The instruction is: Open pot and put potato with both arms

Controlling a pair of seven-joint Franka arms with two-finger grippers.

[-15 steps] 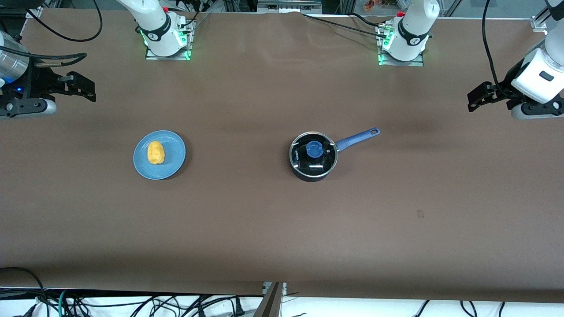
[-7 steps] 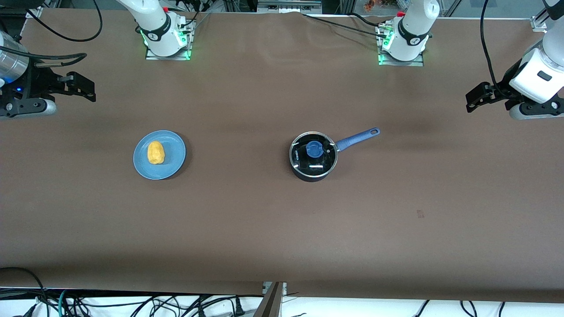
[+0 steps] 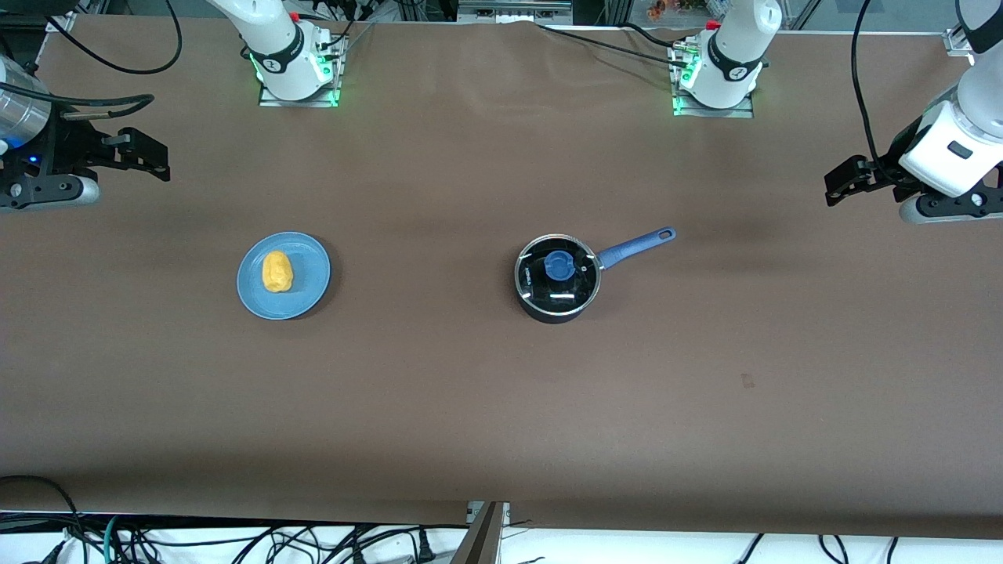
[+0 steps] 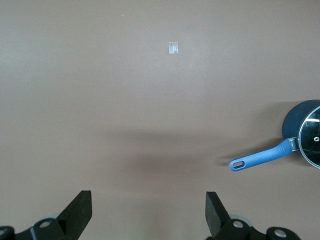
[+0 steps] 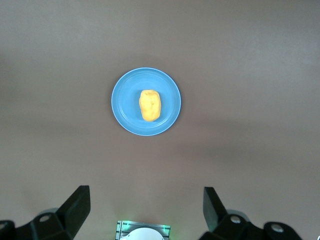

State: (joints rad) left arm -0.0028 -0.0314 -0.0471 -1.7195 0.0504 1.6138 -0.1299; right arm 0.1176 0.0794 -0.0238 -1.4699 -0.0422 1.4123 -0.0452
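Note:
The black pot [image 3: 558, 278] stands near the table's middle with its glass lid and blue knob [image 3: 559, 265] on. Its blue handle [image 3: 635, 245] points toward the left arm's end. In the left wrist view the pot [image 4: 306, 131] and its handle [image 4: 260, 159] show at the edge. The potato [image 3: 277, 271] lies on a light-blue plate [image 3: 311, 274] toward the right arm's end, also seen as potato [image 5: 150, 105] on plate [image 5: 125, 102]. My left gripper [image 3: 835, 185] [image 4: 148, 212] hangs open over the left arm's end. My right gripper [image 3: 161, 161] [image 5: 146, 207] waits open over the right arm's end.
Both arm bases [image 3: 298, 74] [image 3: 713, 86] stand along the table edge farthest from the front camera. A small tape mark [image 3: 748, 381] [image 4: 173, 48] lies on the brown tabletop nearer the front camera than the pot. Cables hang below the front edge.
The left arm's wrist has tilted and its gripper has shifted slightly toward the table's middle. The right arm, pot, plate and potato have not moved.

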